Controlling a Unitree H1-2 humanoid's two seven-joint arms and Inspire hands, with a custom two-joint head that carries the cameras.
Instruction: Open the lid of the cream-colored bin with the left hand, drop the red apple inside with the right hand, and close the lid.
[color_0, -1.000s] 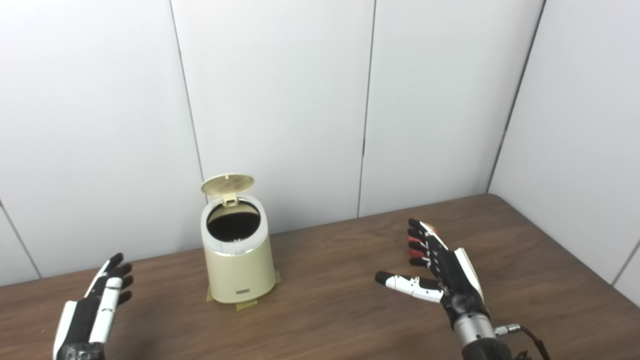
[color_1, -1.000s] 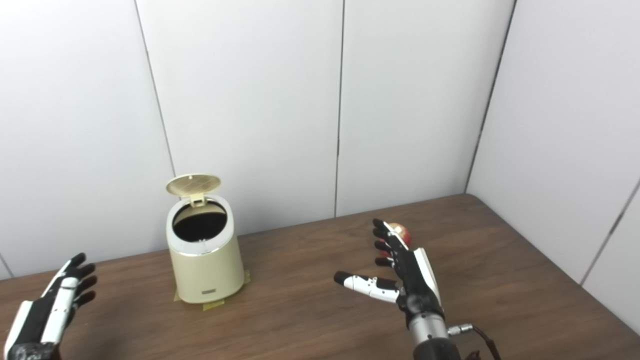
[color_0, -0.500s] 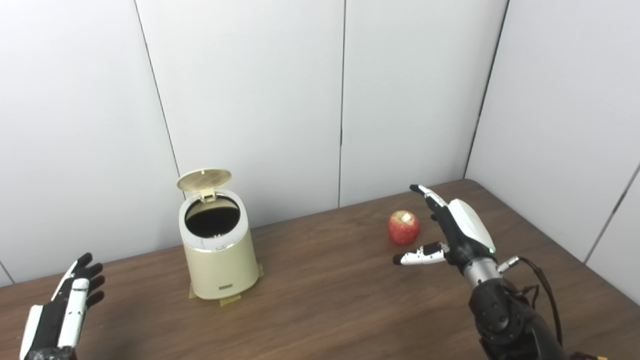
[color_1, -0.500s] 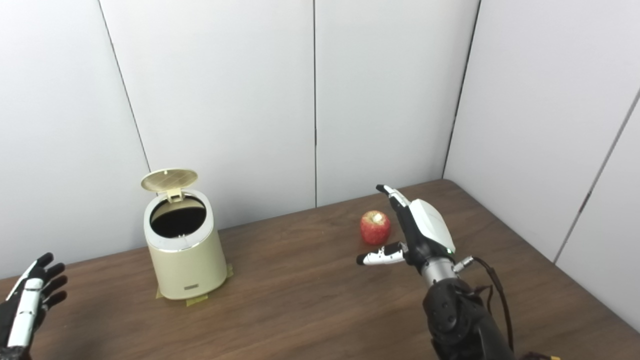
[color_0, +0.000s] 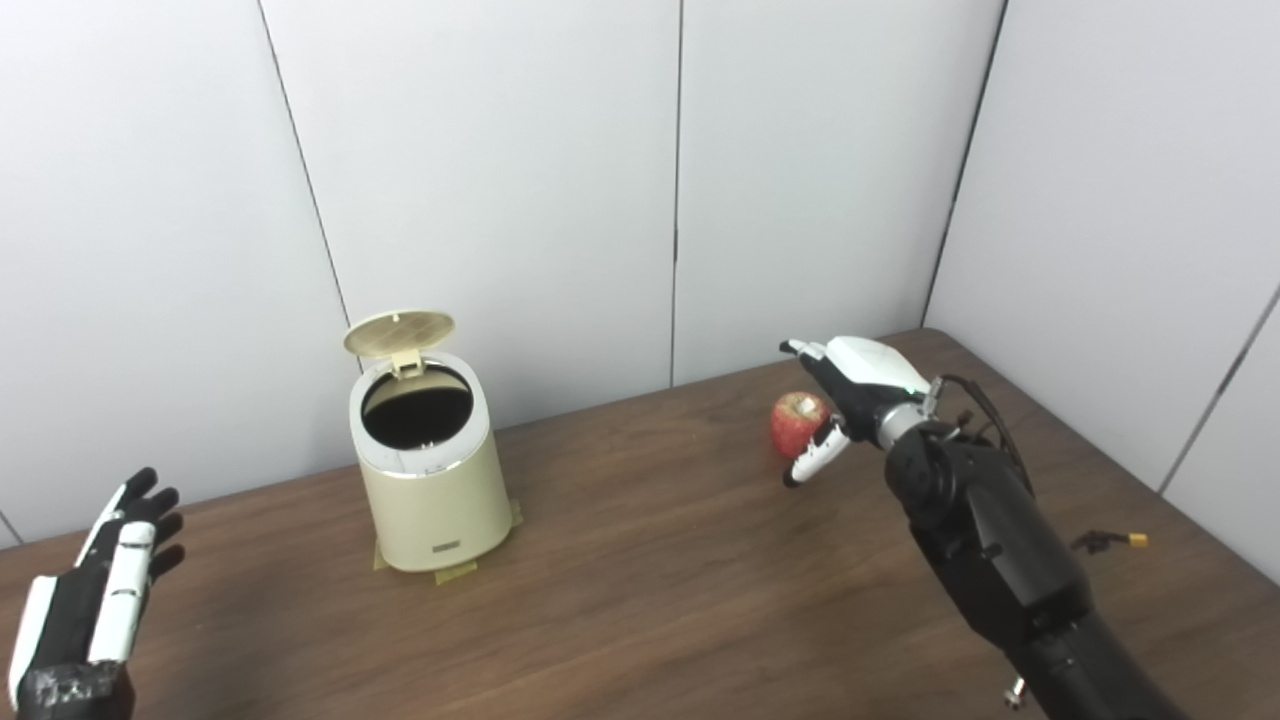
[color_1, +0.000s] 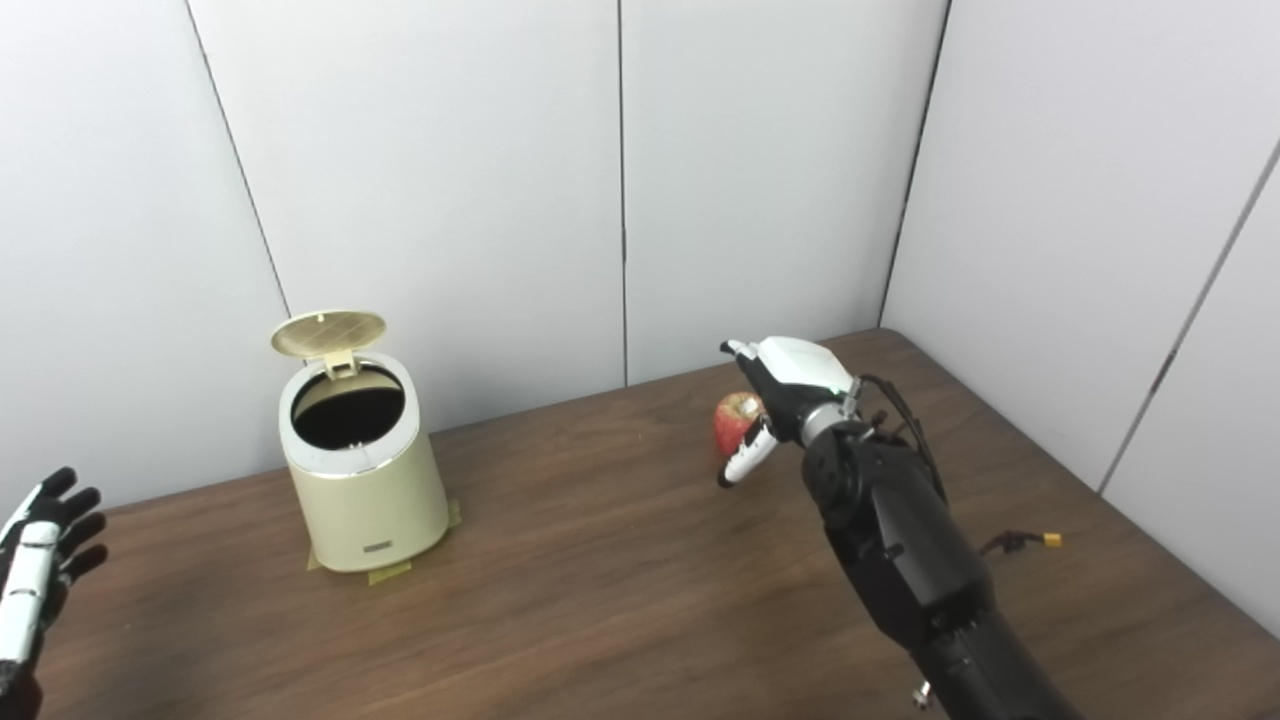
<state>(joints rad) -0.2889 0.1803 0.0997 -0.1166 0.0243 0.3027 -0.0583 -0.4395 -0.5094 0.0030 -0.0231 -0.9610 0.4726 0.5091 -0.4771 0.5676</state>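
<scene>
The apple (color_0: 798, 422) sits on the table (color_0: 660, 590) toward the far right, stem dimple up, well apart from the bin (color_0: 425, 470) on the left, so it has to be carried across rather than nudged in. The right hand (color_0: 850, 385) is cupped over and beside the apple from the right, its fingers (color_0: 805, 351) spread and arched above the fruit and its thumb (color_0: 812, 462) hanging down just in front of it; nothing is pinched, and whether any part touches the skin cannot be told from either view. That arch reads as a pre-grasp: the hand comes from above and the side so fingers and thumb can wrap a round, smooth thing that would roll off if pushed. The bin's lid (color_0: 398, 333) stands tipped back on its rear hinge, leaving the dark mouth fully exposed, so the opening step looks done and the drop path is free. Strips of tape show at the bin's foot, probably there to keep it from sliding when the lid is worked. The left hand (color_0: 95, 600) waits raised at the near left edge, palm inward, fingers loosely apart and holding nothing, clear of the bin, likely kept there so it can close the lid once the apple is in. Plain white wall panels (color_0: 500, 180) back the table.
</scene>
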